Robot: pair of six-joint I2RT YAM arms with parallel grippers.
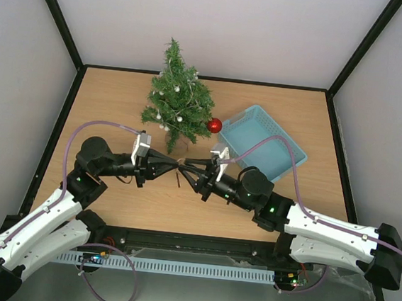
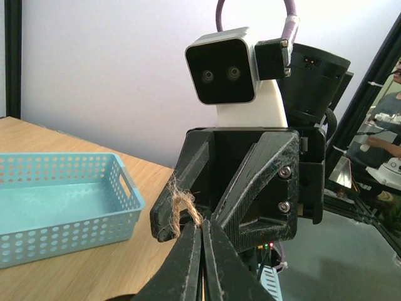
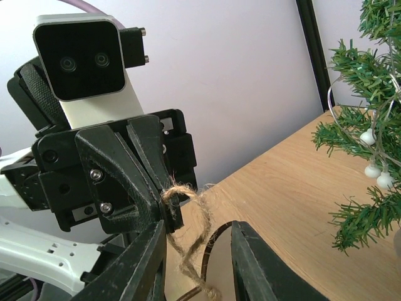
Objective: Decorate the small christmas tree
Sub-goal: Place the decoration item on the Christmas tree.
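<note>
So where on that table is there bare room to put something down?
Bare wood table lies left of the small green christmas tree, toward the left wall, and front-right between the light-blue perforated plastic basket and the right arm. Crowded: the middle, where left gripper and right gripper meet before the tree.

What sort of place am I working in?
Probably a lab test cell: a wooden tabletop enclosed by white panels in black framing, with staged props: a tree and a basket.
</note>
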